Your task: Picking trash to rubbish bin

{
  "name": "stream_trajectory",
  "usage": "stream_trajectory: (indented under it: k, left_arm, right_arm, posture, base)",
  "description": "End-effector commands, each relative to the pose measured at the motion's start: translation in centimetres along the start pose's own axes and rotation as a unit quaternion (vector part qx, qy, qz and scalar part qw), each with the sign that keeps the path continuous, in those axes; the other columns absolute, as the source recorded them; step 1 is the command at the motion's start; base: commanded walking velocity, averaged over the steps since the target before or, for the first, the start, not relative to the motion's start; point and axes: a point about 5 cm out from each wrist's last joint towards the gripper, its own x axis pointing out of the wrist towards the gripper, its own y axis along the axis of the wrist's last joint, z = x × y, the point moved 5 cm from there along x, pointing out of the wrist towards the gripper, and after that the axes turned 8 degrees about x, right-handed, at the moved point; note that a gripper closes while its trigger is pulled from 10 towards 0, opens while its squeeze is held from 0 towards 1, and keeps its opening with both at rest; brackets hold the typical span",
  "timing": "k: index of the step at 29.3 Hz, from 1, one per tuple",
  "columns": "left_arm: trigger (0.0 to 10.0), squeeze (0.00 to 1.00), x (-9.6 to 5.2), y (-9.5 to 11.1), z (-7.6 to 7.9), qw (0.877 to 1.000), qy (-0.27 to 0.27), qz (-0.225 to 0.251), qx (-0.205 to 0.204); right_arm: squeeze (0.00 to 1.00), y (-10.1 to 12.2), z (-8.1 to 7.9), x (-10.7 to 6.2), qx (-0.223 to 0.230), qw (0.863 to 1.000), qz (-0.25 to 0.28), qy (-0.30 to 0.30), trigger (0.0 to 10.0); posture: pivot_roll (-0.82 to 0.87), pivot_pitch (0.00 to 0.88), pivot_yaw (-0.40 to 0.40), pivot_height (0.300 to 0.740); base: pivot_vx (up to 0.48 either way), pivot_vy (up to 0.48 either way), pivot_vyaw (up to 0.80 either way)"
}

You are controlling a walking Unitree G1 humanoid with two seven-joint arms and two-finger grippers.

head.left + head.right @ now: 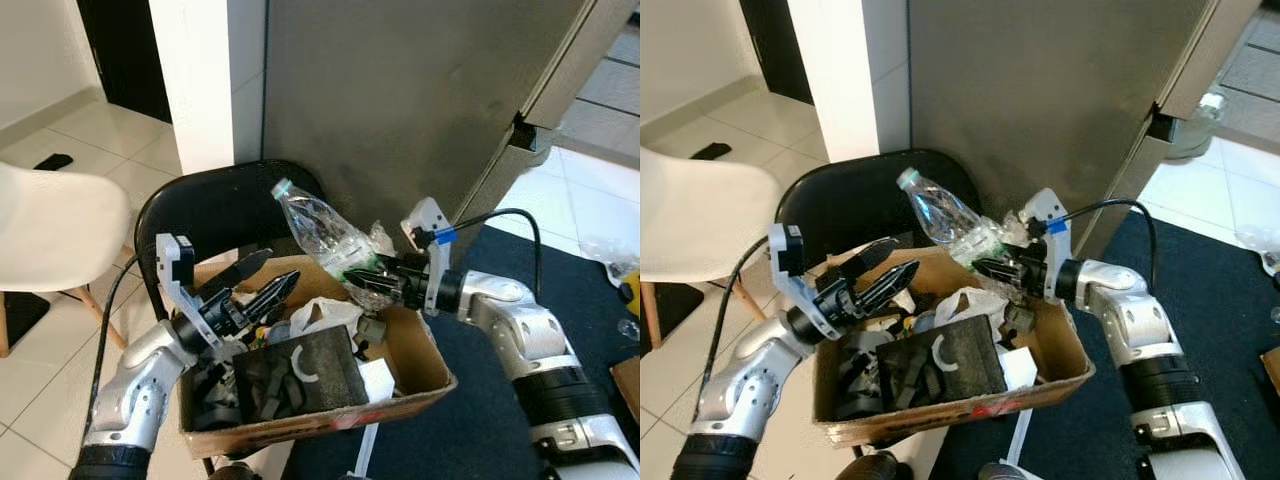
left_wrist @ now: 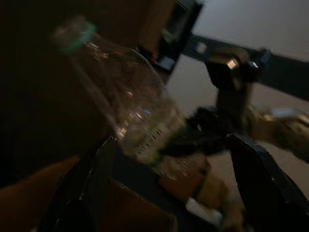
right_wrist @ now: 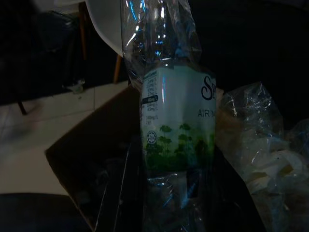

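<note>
the right gripper (image 1: 372,280) has its jaws closed on the lower end of a bottle (image 1: 322,235), holding it in the air above the far edge of the box (image 1: 420,360). the box is cardboard, rests on a black chair (image 1: 215,205) and serves as the bin here. it already holds black foam pieces (image 1: 295,375), a white bag (image 1: 325,315) and other scraps. so the pick looks done and the carry nearly so; what is left, as i judge it, is to bring the bottle a little further over the box and release it.

the bottle is clear, crumpled plastic with a green cap (image 1: 281,187). it tilts up and away towards the robot's left, cap highest. a white label with green trees (image 3: 176,123) wraps its lower part, and the right wrist view has the label just above the jaws, with a wad of crinkled clear plastic (image 3: 256,140) beside it.

the left gripper (image 1: 268,288) hovers over the far left part of the box, jaws narrowly apart and empty, pointing towards the bottle but not touching it.
</note>
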Motion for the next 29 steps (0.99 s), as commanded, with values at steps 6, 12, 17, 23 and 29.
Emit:
stream_trajectory:
  k: [6,12,17,23,29]
  left_arm:
    - [10.0,0.0,-0.8,-1.2,1.2,0.999,-0.029,-0.045,-0.009]
    - [10.0,0.0,-1.7,-1.6,0.8,0.997,-0.02,-0.076,0.001]
    - [10.0,0.0,-3.4,-2.8,0.0,0.989,0.006,-0.145,0.015]
    - [10.0,0.0,-7.9,-3.9,-1.8,0.96,0.054,-0.269,0.059]
    - [10.0,0.0,-9.6,-1.9,-2.9,0.948,0.082,-0.293,0.097]
  right_arm:
    - [0.0,-0.9,0.9,-0.1,-0.028,0.998,-0.042,-0.028,10.0]
    - [0.0,-0.4,1.9,-0.1,-0.038,0.997,-0.045,-0.053,10.0]
    - [0.0,0.0,2.6,0.0,-0.046,0.995,-0.044,-0.071,10.0]
    - [0.0,0.3,3.2,-0.2,-0.05,0.994,-0.041,-0.084,10.0]
    - [0.0,-0.4,3.3,-0.4,-0.06,0.993,-0.062,-0.08,10.0]
  posture:
    - [0.02,0.0,-0.067,0.74]
    - [0.02,0.0,-0.068,0.74]
    - [0.02,0.0,-0.073,0.74]
    - [0.03,0.0,-0.079,0.74]
    - [0.03,0.0,-0.081,0.74]
  base:
    - [0.0,0.0,0.0]
    - [0.0,0.0,0.0]
    - [0.0,0.0,0.0]
    - [0.0,0.0,0.0]
    - [0.0,0.0,0.0]
